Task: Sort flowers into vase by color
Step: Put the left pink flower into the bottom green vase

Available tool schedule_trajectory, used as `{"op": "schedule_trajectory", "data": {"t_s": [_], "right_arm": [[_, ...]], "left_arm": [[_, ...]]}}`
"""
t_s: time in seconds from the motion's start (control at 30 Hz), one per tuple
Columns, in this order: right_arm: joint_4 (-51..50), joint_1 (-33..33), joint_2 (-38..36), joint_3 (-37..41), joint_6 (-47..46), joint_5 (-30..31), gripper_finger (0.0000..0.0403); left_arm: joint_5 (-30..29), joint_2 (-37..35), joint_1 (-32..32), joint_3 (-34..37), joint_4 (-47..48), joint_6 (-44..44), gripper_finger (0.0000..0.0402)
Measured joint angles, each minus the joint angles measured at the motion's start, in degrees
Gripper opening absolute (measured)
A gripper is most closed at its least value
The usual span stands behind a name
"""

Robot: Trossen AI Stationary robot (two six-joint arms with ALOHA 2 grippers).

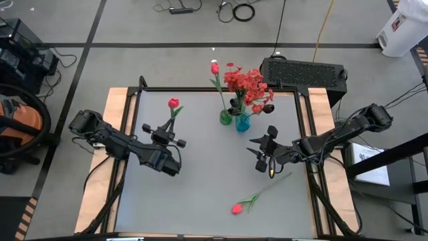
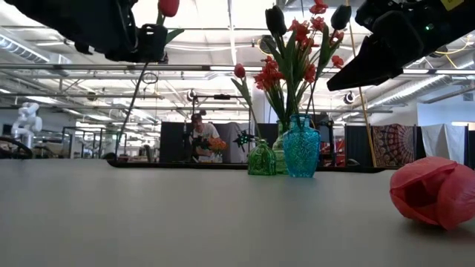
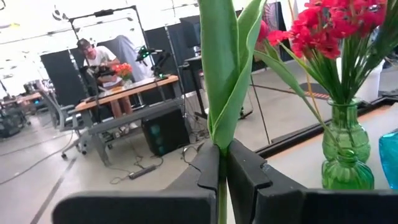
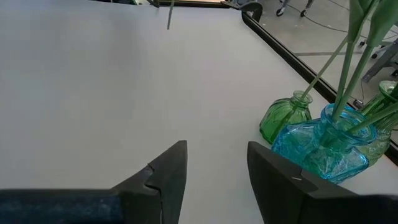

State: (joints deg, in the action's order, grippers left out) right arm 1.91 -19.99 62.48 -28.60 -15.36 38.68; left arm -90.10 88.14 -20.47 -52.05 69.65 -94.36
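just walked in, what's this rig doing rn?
Sorting artificial flowers into glass vases. The left hand is shut on the green stem of a pinkish-red tulip, lifted off the grey table. The right hand is open and empty beside the green glass vase and the blue glass vase. Another pinkish-red tulip lies near the front edge.

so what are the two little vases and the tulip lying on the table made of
The green vase and blue vase look like tinted glass: translucent, glossy, with a moulded pattern. The loose tulip looks artificial, likely fabric or soft plastic: its pinkish-red head is matte and creased.
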Motion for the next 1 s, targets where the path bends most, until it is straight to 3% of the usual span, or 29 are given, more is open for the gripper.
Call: {"op": "schedule_trajectory", "data": {"t_s": [0.2, 0.5, 0.63, 0.77, 1.0], "right_arm": [[0.00, 0.00, 0.00, -0.02, 0.00, -0.02, 0.0160], [-0.02, 0.00, 0.00, -0.02, -0.02, -0.02, 0.0160], [0.18, 0.02, 0.00, -0.02, 0.76, 0.00, 0.0160], [0.09, 0.02, 0.00, 0.00, 1.32, 0.00, 0.0160], [0.09, 0.02, 0.00, 0.00, 1.18, 0.00, 0.0160]], "left_arm": [[1.11, 0.02, -0.94, -2.26, -8.24, 13.46, 0.0017], [15.07, 0.02, -1.40, -6.44, -34.18, 55.44, 0.0017], [18.82, 0.02, -1.36, -6.46, -47.94, 69.44, 0.0017], [23.18, 0.01, -0.96, -6.47, -59.25, 80.19, 0.0017], [36.55, 0.00, 1.20, -6.49, -73.83, 91.42, 0.0017]]}}
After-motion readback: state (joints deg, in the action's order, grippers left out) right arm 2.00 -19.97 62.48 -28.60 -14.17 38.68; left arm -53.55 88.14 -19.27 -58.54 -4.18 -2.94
